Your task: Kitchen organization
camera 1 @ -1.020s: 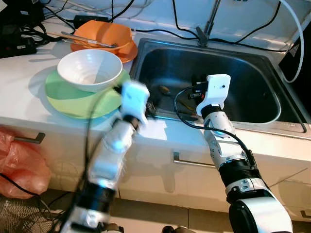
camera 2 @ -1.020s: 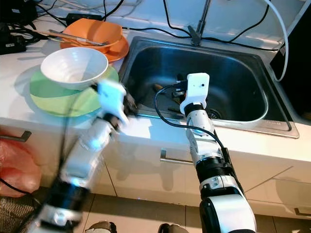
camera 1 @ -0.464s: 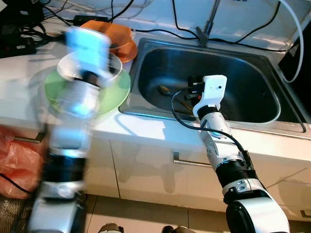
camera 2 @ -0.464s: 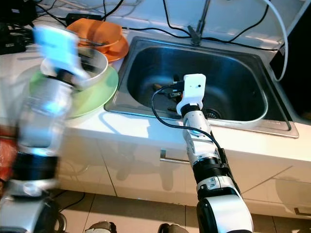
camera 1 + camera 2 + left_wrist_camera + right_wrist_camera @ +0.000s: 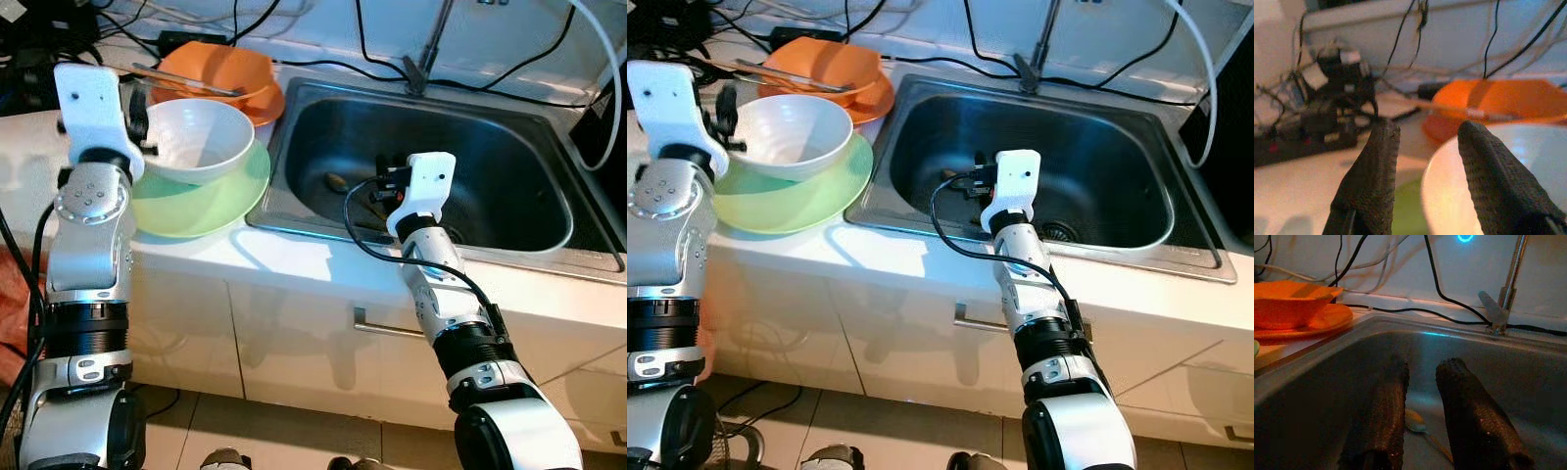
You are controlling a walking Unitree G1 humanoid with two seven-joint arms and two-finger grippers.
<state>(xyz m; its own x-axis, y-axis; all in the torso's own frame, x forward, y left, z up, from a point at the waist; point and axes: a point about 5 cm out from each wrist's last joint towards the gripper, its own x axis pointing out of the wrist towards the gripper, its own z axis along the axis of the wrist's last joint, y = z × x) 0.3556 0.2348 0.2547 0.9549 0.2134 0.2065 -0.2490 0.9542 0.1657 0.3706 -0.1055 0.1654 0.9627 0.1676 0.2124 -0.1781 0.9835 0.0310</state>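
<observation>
A white bowl (image 5: 201,137) sits on a light green plate (image 5: 201,196) on the white counter, left of the sink. My left gripper (image 5: 140,117) is at the bowl's left rim and open. In the left wrist view one finger (image 5: 1374,166) is outside the bowl and the other finger (image 5: 1493,171) is over its rim (image 5: 1430,171). My right gripper (image 5: 382,191) is held level and open above the steel sink (image 5: 529,245), fingertips above a spoon (image 5: 1415,421) on the sink's floor.
Behind the white bowl, an orange bowl (image 5: 220,69) on an orange plate carries chopsticks (image 5: 186,80). Black cables and a power strip (image 5: 1303,137) crowd the counter's back left. The faucet (image 5: 426,49) stands behind the sink. A cabinet handle (image 5: 382,328) is below the counter edge.
My left arm swung from the sink's front left corner up and left to the white bowl's left rim. The right gripper stayed over the sink.
</observation>
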